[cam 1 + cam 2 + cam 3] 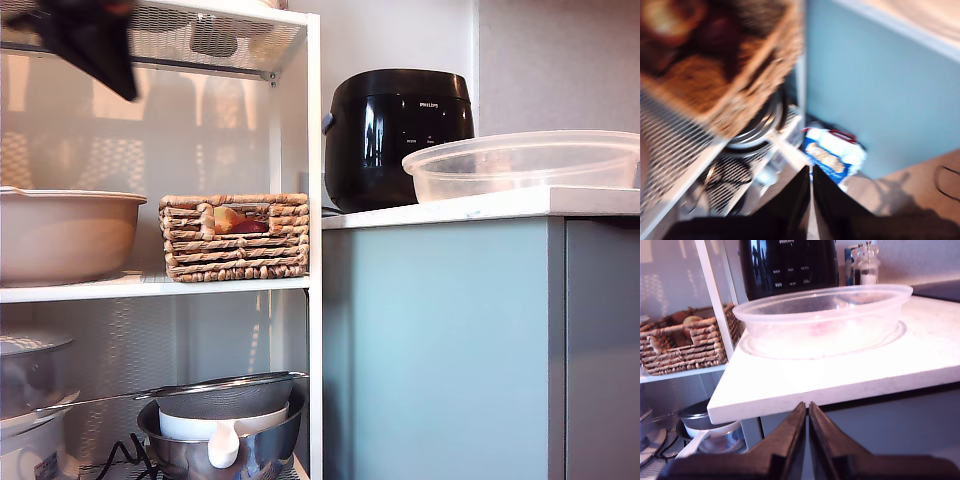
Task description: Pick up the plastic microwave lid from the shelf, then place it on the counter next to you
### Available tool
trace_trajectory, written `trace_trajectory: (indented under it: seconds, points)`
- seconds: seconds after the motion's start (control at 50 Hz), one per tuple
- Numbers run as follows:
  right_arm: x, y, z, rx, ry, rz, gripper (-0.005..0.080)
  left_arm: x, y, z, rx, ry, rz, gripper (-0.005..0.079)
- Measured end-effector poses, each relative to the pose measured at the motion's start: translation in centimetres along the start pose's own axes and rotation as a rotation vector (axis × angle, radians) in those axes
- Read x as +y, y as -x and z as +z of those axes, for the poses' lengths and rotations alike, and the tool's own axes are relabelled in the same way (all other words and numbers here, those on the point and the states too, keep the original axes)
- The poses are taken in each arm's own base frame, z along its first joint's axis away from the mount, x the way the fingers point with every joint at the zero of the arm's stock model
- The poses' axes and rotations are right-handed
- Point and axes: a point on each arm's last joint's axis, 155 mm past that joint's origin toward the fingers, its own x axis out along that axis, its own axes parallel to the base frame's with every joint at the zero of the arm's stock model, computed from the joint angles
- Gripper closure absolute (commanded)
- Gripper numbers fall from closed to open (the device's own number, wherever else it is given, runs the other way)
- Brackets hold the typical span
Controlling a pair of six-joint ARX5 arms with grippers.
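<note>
**Lid on tabletop, both hands closed and empty**

My second hand sat below and in front of the tabletop edge, fingers pressed together with nothing between them. Straight ahead and above it, the plastic microwave lid rested rim-up on the slab, touching it, with the black cooker just behind. Two small shakers stood beyond the lid; the exterior view did not show them.

My first hand was also closed and held nothing. Its view was badly blurred: a wicker basket loomed close above the fingers, contents unreadable, and beyond the fingertips lay a blue-and-white packet on the floor, seen in no other view.

In the exterior view the lid was cut off at that view's right edge. A dark blurred shape, probably an arm, crossed the shelf top; which arm, I could not tell. The basket, a beige bowl and a steel bowl under a strainer occupied the shelf tiers.
</note>
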Motion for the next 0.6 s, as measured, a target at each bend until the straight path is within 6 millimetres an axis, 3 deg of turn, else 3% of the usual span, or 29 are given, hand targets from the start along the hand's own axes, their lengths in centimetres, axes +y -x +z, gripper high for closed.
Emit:
trace_trajectory:
  seconds: [0.16, 0.32, 0.5, 0.6]
  points:
    - [-0.1, 0.0, -1.5, 0.061, -0.016, -0.005, 0.0764, 1.9, 1.8, -1.1, -0.105, 0.027, 0.071, 0.0762]
    - [-0.2, 0.2, -3.5, 0.136, -0.034, -0.011, 0.0764, 3.0, 1.7, -3.7, -0.151, 0.046, 0.107, 0.0762]
    - [-1.4, 0.4, -4.4, 0.175, 0.025, -0.073, 0.0764, 2.8, 1.1, -7.5, -0.142, 0.051, 0.113, 0.0762]
    - [-1.7, 0.6, -5.1, 0.202, 0.029, -0.087, 0.0764, 2.6, 1.4, -8.6, -0.16, 0.057, 0.114, 0.0762]
